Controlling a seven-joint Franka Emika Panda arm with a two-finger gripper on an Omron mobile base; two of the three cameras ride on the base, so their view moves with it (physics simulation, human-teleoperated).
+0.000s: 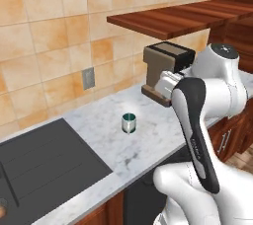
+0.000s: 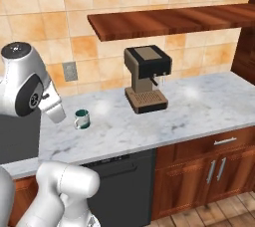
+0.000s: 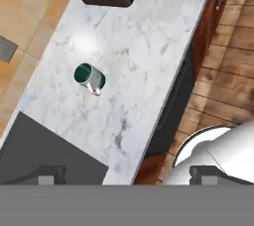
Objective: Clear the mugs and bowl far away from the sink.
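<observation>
The silvery cylindrical mug (image 1: 129, 123) with a dark green inside stands upright on the marble counter (image 1: 148, 140), a short way right of the black sink (image 1: 44, 165). The right base view has the mug (image 2: 82, 119) in front of the tiled wall. From the hand view, the mug (image 3: 90, 78) lies well below and ahead of my gripper (image 3: 131, 174). The two fingertips (image 3: 49, 173) stand wide apart with nothing between them, so the gripper is open and high above the counter. The squat white mug and the red bowl are out of view.
A brown coffee machine (image 2: 147, 79) stands on the counter right of the mug, under a wooden wall shelf (image 2: 169, 19). A wall outlet (image 2: 69, 70) sits behind the mug. Wooden cabinets (image 2: 214, 166) and a dark dishwasher front (image 2: 124, 186) run below the counter edge.
</observation>
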